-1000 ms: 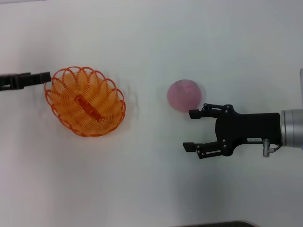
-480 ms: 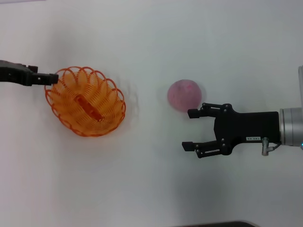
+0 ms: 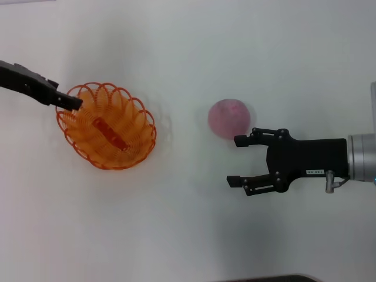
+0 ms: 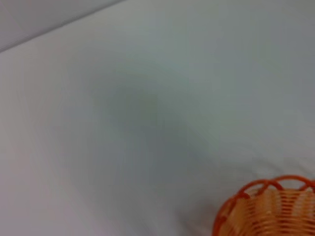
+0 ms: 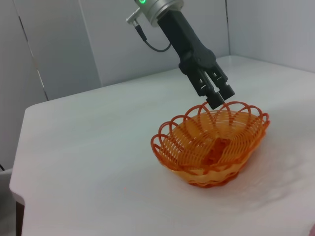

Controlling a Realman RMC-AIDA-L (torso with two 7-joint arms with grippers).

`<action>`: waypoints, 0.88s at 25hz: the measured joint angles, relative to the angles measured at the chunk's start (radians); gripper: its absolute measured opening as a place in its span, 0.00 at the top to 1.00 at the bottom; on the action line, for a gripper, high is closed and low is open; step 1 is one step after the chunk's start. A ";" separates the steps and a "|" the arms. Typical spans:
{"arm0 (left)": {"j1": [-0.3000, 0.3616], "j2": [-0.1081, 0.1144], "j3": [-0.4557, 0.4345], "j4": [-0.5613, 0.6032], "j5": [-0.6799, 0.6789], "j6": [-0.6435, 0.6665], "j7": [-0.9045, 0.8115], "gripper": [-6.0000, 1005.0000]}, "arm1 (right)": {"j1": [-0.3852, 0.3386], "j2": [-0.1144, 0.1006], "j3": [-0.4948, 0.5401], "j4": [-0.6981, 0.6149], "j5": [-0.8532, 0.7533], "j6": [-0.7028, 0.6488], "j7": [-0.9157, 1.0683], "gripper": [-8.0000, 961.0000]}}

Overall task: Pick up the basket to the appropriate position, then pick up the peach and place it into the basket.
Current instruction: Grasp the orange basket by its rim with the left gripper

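The orange wire basket [image 3: 144, 136] sits on the white table at the left. It also shows in the right wrist view [image 5: 182, 147] and at the corner of the left wrist view [image 4: 256, 206]. My left gripper [image 3: 74, 104] slants down over the basket's far-left rim, its tips just above the loops. In the right wrist view the left gripper [image 5: 219, 98] has its fingers open with nothing between them. The pink peach [image 3: 229, 117] lies right of centre. My right gripper [image 3: 237, 161] stands open just in front of the peach, its farther finger close to the fruit.
The white table [image 3: 176, 223] has a dark front edge at the bottom of the head view. Grey wall panels [image 5: 59, 44] stand behind the table in the right wrist view.
The left gripper has swung from beside the basket's left rim to a slant with its tip over the rim. Basket, peach and right gripper have stayed in place.
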 joint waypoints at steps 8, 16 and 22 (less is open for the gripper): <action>-0.087 -0.024 0.079 -0.001 0.098 0.020 -0.042 0.23 | 0.004 0.002 -0.007 0.005 0.000 0.003 0.001 0.04; -0.117 -0.066 0.081 0.001 0.196 -0.013 -0.060 0.23 | 0.006 0.003 -0.008 0.010 0.000 0.005 0.001 0.04; -0.120 -0.087 0.093 0.003 0.238 -0.059 -0.067 0.23 | 0.009 0.003 -0.010 0.011 0.000 0.005 0.001 0.04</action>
